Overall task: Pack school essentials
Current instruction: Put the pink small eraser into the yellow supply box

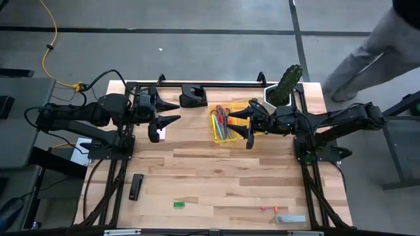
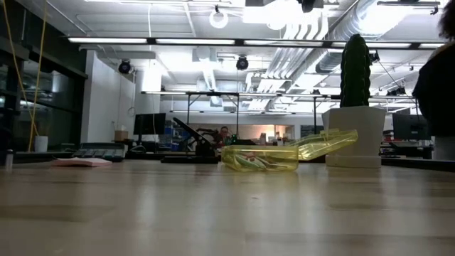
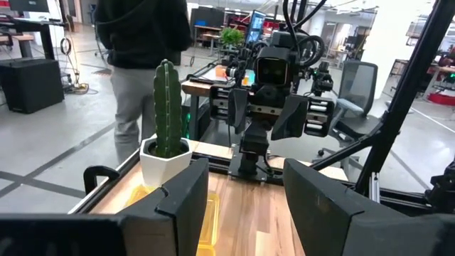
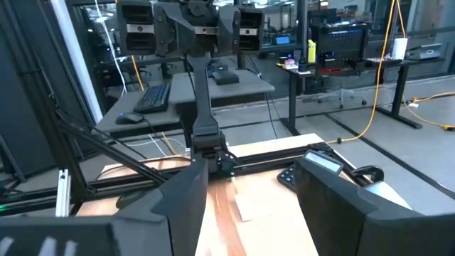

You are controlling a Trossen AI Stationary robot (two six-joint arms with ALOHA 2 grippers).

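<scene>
**Both arms raised, fingers spread, with stationery left to pack**

Seen from above, a wooden table [image 1: 216, 177] holds a yellow case [image 1: 224, 126] at its far middle, already containing scissors [image 1: 222, 117] and pencils. The right gripper [image 1: 245, 124] hangs just right of the case, fingers released and holding nothing. The left gripper [image 1: 165, 113] sits at the far left above the table, fingers also spread and empty, with a pale pink pad [image 1: 161, 134] on the table beside it. A tiny green eraser [image 1: 178, 204] lies near the front edge, left of centre, and pink bits [image 1: 264, 208] lie near the front right, well apart from the case. A black bar [image 1: 135, 187], a potted cactus [image 1: 287, 85] and a person [image 1: 374, 46] at the far right are not part of the job.

The next pick probably calls for care: the right arm should drop squarely over the pink bits and pinch one, since small items slip easily, then carry it clear of the left arm.
</scene>
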